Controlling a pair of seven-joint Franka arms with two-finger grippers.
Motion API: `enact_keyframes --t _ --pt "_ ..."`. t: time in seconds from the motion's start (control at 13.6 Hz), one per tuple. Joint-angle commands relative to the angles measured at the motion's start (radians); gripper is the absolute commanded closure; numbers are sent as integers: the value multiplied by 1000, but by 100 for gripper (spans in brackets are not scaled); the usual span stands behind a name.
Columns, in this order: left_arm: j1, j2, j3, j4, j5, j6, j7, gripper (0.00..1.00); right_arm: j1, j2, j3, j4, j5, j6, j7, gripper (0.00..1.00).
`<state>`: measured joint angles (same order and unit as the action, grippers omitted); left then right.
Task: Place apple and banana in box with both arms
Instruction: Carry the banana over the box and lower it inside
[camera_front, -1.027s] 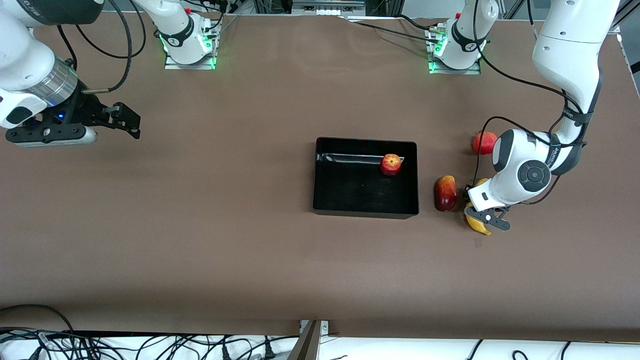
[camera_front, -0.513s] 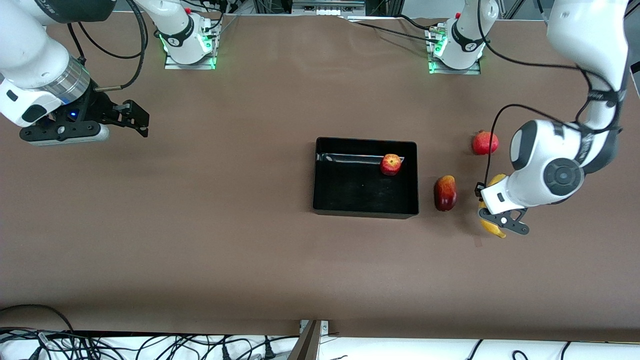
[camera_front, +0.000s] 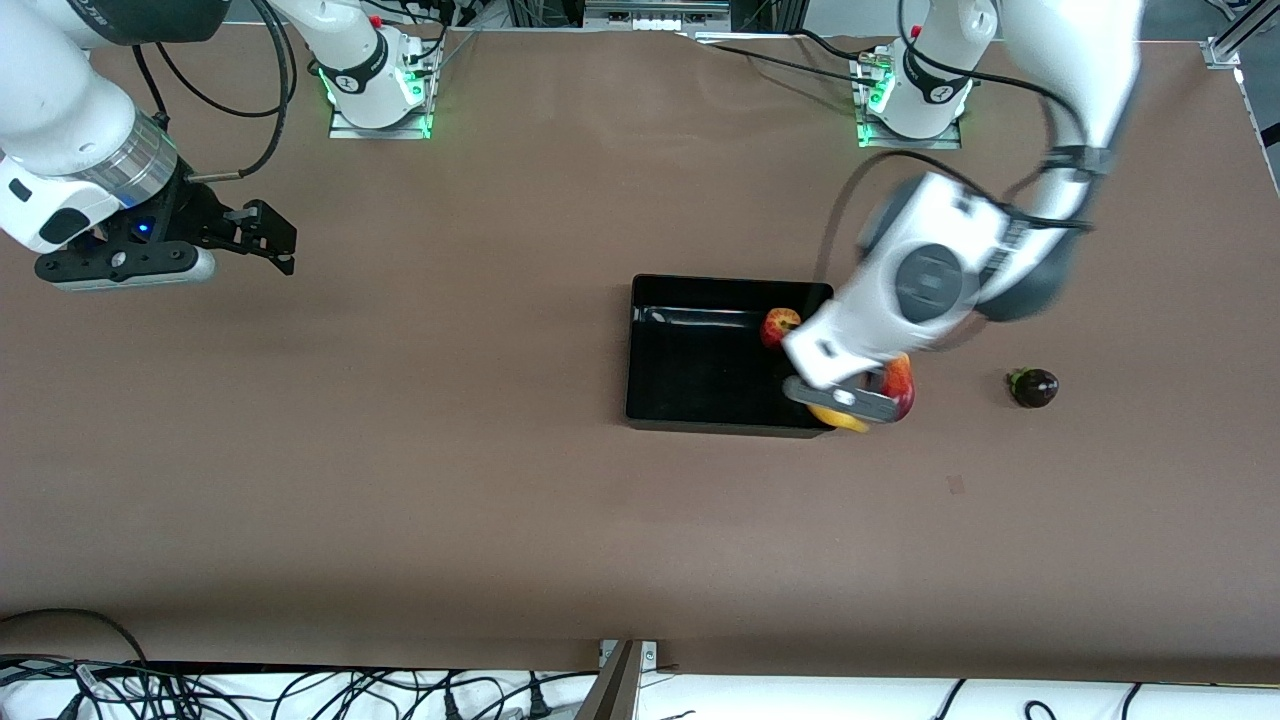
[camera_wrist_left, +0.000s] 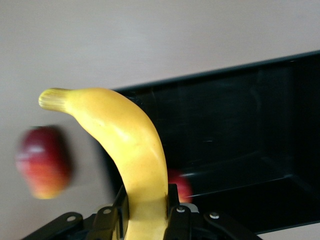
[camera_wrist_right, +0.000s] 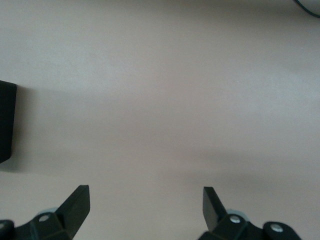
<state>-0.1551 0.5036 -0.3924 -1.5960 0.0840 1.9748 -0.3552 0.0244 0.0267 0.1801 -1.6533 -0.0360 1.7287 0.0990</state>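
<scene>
The black box (camera_front: 700, 385) stands mid-table. The apple (camera_front: 775, 324) lies in it, by the wall at the left arm's end, partly hidden by the left arm; it also shows in the left wrist view (camera_wrist_left: 184, 184). My left gripper (camera_front: 845, 402) is shut on the yellow banana (camera_front: 843, 419) and holds it in the air over the box's corner at the left arm's end. In the left wrist view the banana (camera_wrist_left: 131, 145) sticks out from the gripper (camera_wrist_left: 146, 202) over the box rim (camera_wrist_left: 240, 67). My right gripper (camera_front: 288, 247) is open and empty over bare table at the right arm's end.
A red-and-yellow mango-like fruit (camera_front: 903, 380) lies just outside the box, under the left hand; it also shows in the left wrist view (camera_wrist_left: 45, 161). A small dark round fruit (camera_front: 1033, 388) lies toward the left arm's end. The box's corner (camera_wrist_right: 5, 122) shows in the right wrist view.
My left arm has swung the banana from the table beside the mango-like fruit over to the box's corner, uncovering the dark fruit and hiding the plain red one. The right arm has hardly moved.
</scene>
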Motion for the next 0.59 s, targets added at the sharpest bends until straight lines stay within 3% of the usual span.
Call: enact_keyframes --t 0.0,0.15,0.51 --pt "-121 102 0 60 8 105 -143 100 0 -8 -1 4 -16 -1 1 0" --pt "-144 169 0 50 10 205 -157 100 0 -8 -1 4 -16 -1 1 0" --pt "-178 257 1 34 31 223 -159 98 -1 -8 -1 4 -15 -1 1 0"
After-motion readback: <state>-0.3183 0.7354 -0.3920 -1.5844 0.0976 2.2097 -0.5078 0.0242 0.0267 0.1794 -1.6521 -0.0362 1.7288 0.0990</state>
